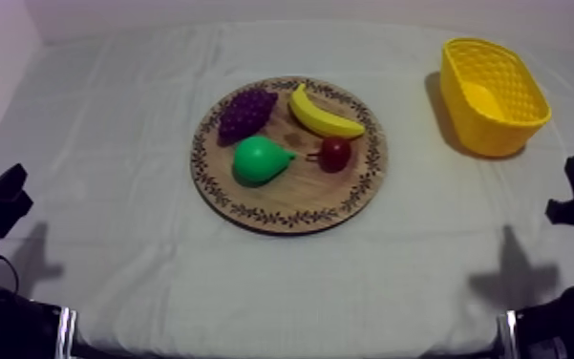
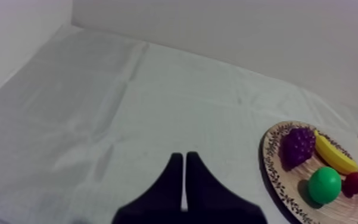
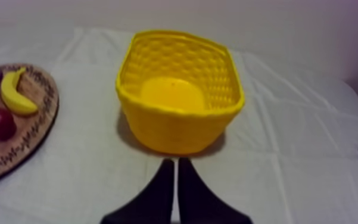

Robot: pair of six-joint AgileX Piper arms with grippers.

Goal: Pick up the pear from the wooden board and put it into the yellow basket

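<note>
The pear (image 1: pixel 260 159) lies on the wooden board (image 1: pixel 290 215) at the middle of the table, a little toward the board's left rim, with the grapes (image 1: pixel 245 112) just beyond it, the small red fruit (image 1: pixel 335 153) just beside it on the right and the banana (image 1: pixel 324 116) along the far rim. The yellow basket (image 1: pixel 486 134) stands empty near the table's far right corner, well apart from the board. Our left gripper (image 2: pixel 184 156) and right gripper (image 3: pixel 176 161) sit low by the near corners, each with its fingers pressed together on nothing. So we judge the task not yet begun, with the reach for the pear as the step in hand. The right arm, facing the basket, looks the better placed. It would need to part its fingers, cross to the board and come down around the pear alone, clear of the red fruit.
</note>
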